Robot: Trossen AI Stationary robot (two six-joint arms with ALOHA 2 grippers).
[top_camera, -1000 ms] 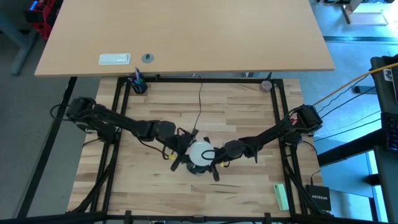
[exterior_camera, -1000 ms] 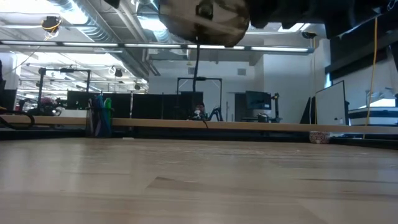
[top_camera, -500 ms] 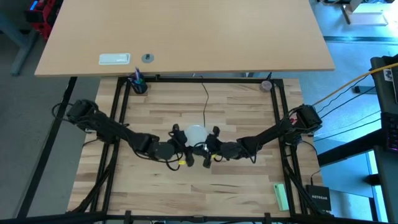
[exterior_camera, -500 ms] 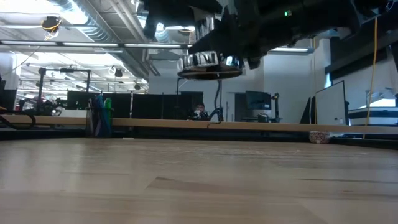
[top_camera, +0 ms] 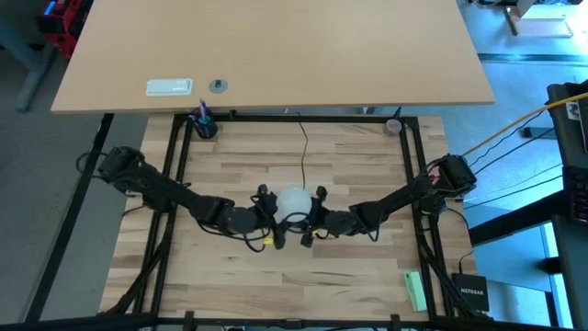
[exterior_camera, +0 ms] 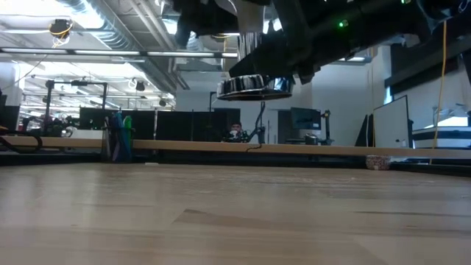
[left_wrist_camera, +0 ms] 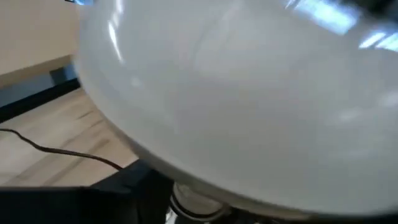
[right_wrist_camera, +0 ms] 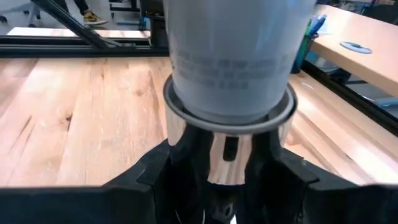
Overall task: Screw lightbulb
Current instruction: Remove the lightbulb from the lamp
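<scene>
- One lightbulb and one silver socket: the bulb's neck sits in the socket, and the pair hangs above the middle of the wooden counter, not touching it.
- One thin black cord runs from the socket toward the counter's far edge.
- I have two claws, both at the bulb. My right claw is clenched on the socket, its dark fingers pressed against the shiny metal on either side.
- My left claw sits just beside the bulb, whose white dome fills my left wrist view; whether those jaws are released or gripping I cannot tell.
- Against a second ago: the bulb and socket were nearer the counter's front edge, and both arms have since swung them toward the counter's centre.
</scene>
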